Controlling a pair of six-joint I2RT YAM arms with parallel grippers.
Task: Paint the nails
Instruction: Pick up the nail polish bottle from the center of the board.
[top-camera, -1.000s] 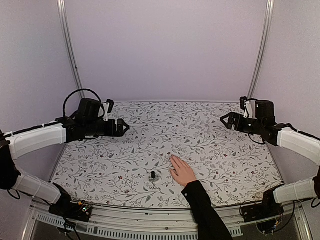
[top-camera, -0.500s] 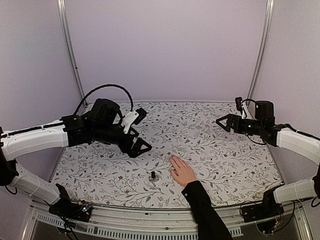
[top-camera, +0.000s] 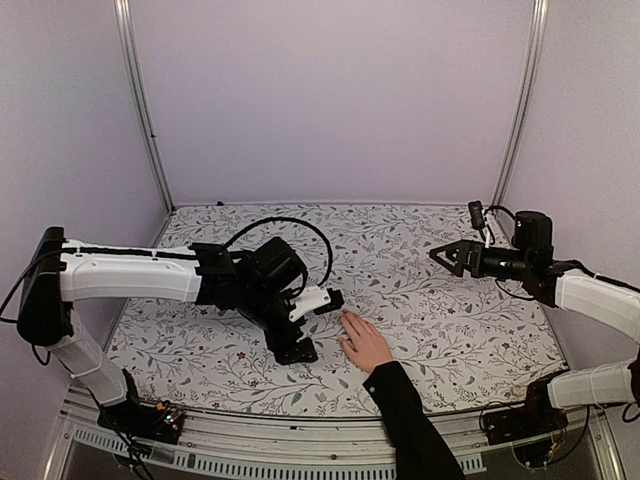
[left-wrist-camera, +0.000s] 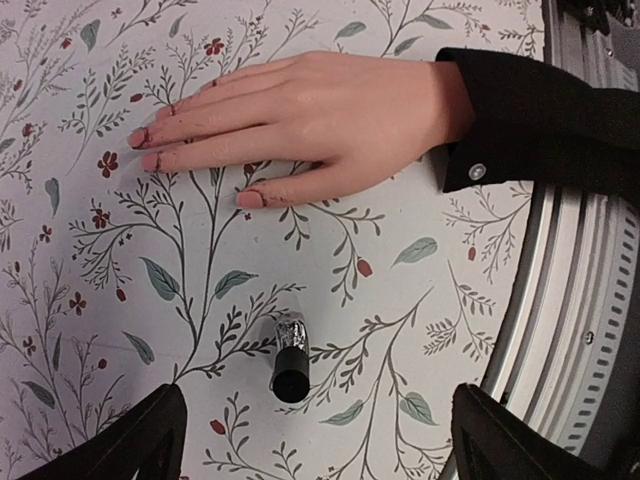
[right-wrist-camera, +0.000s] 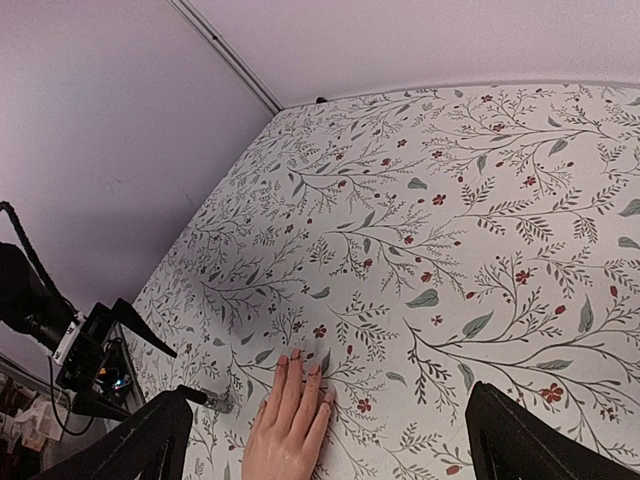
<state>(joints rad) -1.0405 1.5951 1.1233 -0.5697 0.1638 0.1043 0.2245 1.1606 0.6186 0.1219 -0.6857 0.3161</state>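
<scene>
Top external has the floral table (top-camera: 430, 320) under both arms. Left gripper (top-camera: 298, 350) hangs low, jaws spread wide, holding nothing. Right gripper (top-camera: 447, 256) is also spread and empty, well apart from the hand (left-wrist-camera: 320, 120). That hand lies flat just beyond the left gripper. The small dark bottle (left-wrist-camera: 289, 365) sits just ahead of the left fingers. The nails (left-wrist-camera: 150, 161), pinkish, are near, past the bottle.

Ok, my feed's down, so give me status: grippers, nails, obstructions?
Left gripper open, over capped bottle. Right gripper open, raised, holding nothing. Nails on hand lying flat beside bottle. Nothing between.
</scene>
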